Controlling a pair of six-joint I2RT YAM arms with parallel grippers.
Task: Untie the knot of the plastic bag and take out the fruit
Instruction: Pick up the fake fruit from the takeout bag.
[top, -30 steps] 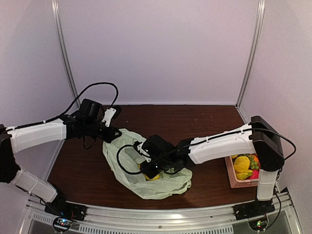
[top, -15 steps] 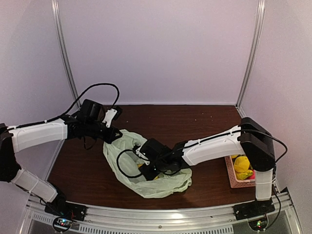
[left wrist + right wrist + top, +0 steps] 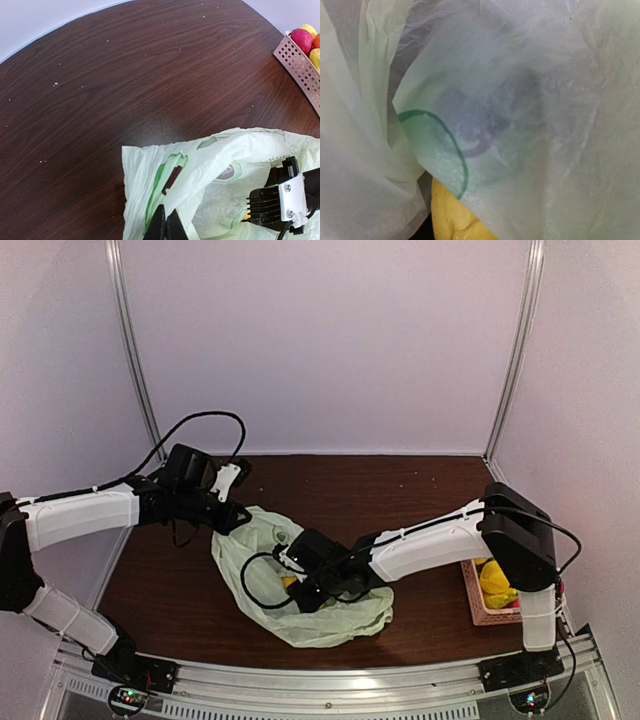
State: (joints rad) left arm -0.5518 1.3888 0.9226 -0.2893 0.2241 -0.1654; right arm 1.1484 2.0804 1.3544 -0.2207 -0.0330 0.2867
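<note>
Since a second ago the right arm [image 3: 430, 545] has swung leftward, its elbow moving in over the pink basket [image 3: 485, 615], and the right claw [image 3: 300, 590] sits deeper in the plastic bag [image 3: 330, 625]. Its fingers are hidden by the film, so their spread cannot be told. The left claw [image 3: 165, 226] is pinched tight on the bag's far-left rim. A yellow fruit [image 3: 451, 215] lies inside the bag, mid-table [image 3: 400, 490], just beneath the right claw.

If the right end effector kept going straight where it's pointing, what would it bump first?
Probably the plastic bag, whose film fills its view; a yellow fruit peeks out just below. Depth is unclear.
</note>
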